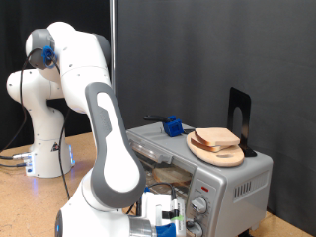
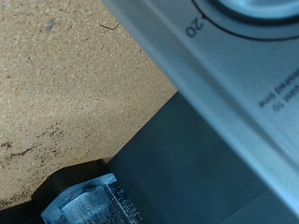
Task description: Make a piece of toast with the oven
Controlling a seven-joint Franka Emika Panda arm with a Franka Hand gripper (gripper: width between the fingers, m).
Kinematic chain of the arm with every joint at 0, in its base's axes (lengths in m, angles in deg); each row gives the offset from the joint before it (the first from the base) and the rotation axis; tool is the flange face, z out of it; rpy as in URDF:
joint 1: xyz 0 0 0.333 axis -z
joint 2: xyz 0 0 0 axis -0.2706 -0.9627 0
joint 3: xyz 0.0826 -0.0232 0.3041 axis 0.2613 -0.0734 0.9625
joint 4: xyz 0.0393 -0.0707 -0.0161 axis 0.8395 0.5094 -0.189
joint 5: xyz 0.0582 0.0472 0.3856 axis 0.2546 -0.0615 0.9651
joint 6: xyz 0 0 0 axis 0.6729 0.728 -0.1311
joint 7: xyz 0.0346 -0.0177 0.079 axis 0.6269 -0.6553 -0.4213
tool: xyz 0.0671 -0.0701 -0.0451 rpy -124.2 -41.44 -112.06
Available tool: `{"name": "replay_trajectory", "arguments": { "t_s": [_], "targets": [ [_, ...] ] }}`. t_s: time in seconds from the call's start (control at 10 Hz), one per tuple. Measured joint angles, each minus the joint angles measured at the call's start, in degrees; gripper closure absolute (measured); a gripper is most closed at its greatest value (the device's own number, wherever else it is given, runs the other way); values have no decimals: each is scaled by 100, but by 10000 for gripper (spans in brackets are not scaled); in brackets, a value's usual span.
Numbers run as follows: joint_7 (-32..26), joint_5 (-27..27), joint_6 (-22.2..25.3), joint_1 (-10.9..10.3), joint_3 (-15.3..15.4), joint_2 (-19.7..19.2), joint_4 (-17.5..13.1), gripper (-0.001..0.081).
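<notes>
The silver-grey oven stands at the exterior view's right, its two round knobs on the front panel. Two slices of toast lie stacked on a round wooden plate on top of the oven. My gripper is low in front of the oven, right next to the knobs; its fingers are hidden there. The wrist view shows the oven's front panel very close, with a dial marked "20" and a knob's edge. One fingertip shows, with nothing seen in it.
A blue object and a black stand are on the oven's top. The robot's base stands at the exterior view's left on the wooden table. A black curtain hangs behind.
</notes>
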Motion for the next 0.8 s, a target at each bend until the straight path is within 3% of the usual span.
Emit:
{"name": "replay_trajectory", "arguments": {
  "t_s": [0.6, 0.8],
  "targets": [
    [245, -71, 48, 0, -10, -9, 38, 11],
    [144, -278, 24, -7, -23, -31, 210, 11]
  ]
}}
